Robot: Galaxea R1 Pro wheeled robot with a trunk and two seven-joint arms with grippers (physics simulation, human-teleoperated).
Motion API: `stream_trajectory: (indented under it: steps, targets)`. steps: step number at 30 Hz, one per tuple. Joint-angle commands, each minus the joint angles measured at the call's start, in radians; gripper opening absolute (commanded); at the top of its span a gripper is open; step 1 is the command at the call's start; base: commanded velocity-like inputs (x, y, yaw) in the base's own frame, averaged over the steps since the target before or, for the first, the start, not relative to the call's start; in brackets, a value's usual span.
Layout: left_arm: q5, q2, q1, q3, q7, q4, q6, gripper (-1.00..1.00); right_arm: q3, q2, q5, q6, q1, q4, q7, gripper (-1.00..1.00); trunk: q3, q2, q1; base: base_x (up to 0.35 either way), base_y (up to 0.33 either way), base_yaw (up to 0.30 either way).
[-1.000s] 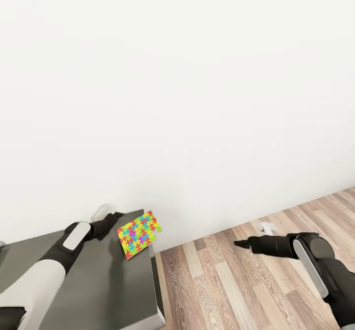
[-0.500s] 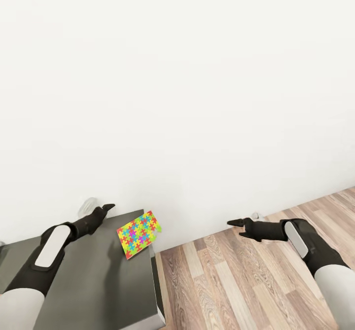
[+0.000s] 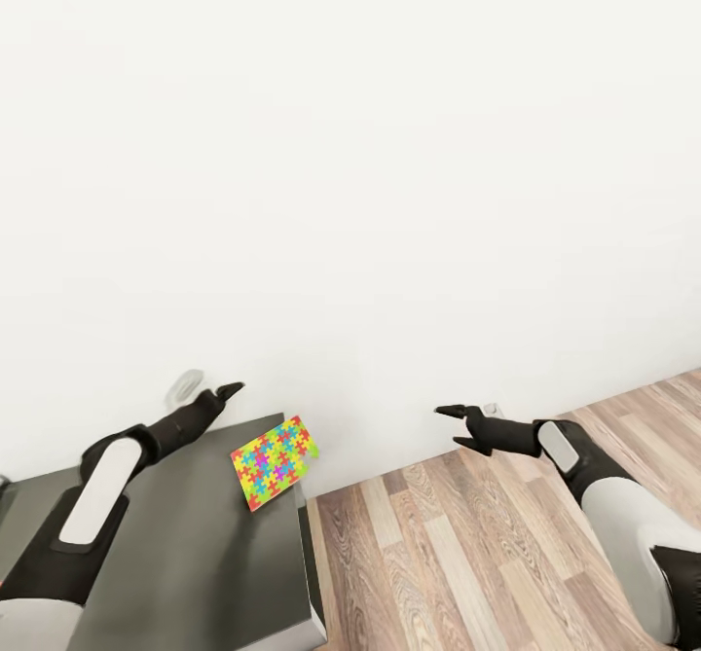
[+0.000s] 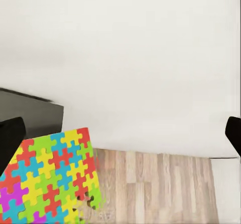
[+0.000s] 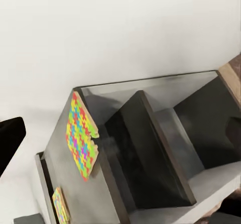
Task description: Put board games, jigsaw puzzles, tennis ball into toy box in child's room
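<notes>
A jigsaw puzzle [image 3: 276, 462] of yellow, red, blue and green pieces lies flat at the far right corner of the table's dark grey top [image 3: 195, 554]. My left gripper [image 3: 219, 396] hangs open above the table's far edge, just left of the puzzle and close to the wall. The left wrist view has the puzzle [image 4: 50, 179] below the spread fingers. My right gripper [image 3: 458, 425] is open over the floor to the right of the table, near the wall. The right wrist view looks back at the table [image 5: 85, 199], the puzzle [image 5: 80, 136] and a second puzzle sheet [image 5: 60, 206] further along the top.
A plain white wall [image 3: 350, 194] stands right behind the table. Wood-plank floor [image 3: 467, 554] spreads to the right of the table. The table's end has open dark shelf compartments [image 5: 150, 153].
My left arm has stretched forward and up, moving the gripper from beside the puzzle toward the wall. The right arm has swung left and up toward the wall. The puzzle has not moved.
</notes>
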Motion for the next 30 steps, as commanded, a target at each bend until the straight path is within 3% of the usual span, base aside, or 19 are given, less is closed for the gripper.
stream_trajectory:
  steps: [1, 7, 14, 18, 23, 26, 30]
  targets:
    - [0.011, 0.0, 0.001, -0.016, 0.008, -0.021, 0.006, 1.0, -0.01, 0.008, 0.002, 0.002, -0.008, 0.011, -0.004, 1.0, -0.002, -0.002, 0.001, 0.0, 0.0, 0.0]
    - [0.018, -0.006, 0.004, -0.066, 0.009, -0.114, 0.035, 1.0, -0.023, 0.054, -0.015, -0.006, -0.029, 0.041, -0.021, 1.0, -0.002, -0.002, 0.001, 0.0, 0.0, 0.0]
    - [0.02, -0.032, 0.0, -0.081, 0.009, -0.183, 0.105, 1.0, -0.026, 0.089, -0.035, -0.009, -0.057, 0.057, -0.032, 1.0, -0.002, -0.002, 0.001, 0.0, 0.0, 0.0]
    - [0.022, -0.06, -0.012, -0.085, 0.009, -0.21, 0.16, 1.0, -0.025, 0.119, -0.038, -0.007, -0.074, 0.042, -0.037, 1.0, -0.002, -0.002, 0.001, 0.0, 0.0, 0.0]
    - [0.026, -0.079, -0.022, -0.083, 0.009, -0.222, 0.193, 1.0, -0.024, 0.132, -0.039, -0.003, -0.077, 0.02, -0.04, 1.0, -0.002, -0.002, 0.001, 0.0, 0.0, 0.0]
    - [0.045, -0.086, -0.027, -0.081, 0.009, -0.227, 0.214, 1.0, -0.024, 0.136, -0.039, -0.002, -0.08, 0.012, -0.041, 1.0, -0.002, -0.002, 0.001, 0.0, 0.0, 0.0]
    - [0.126, -0.084, -0.032, -0.077, 0.009, -0.235, 0.239, 1.0, -0.025, 0.14, -0.041, 0.001, -0.082, 0.003, -0.043, 1.0, -0.004, -0.002, 0.001, 0.0, 0.0, 0.0]
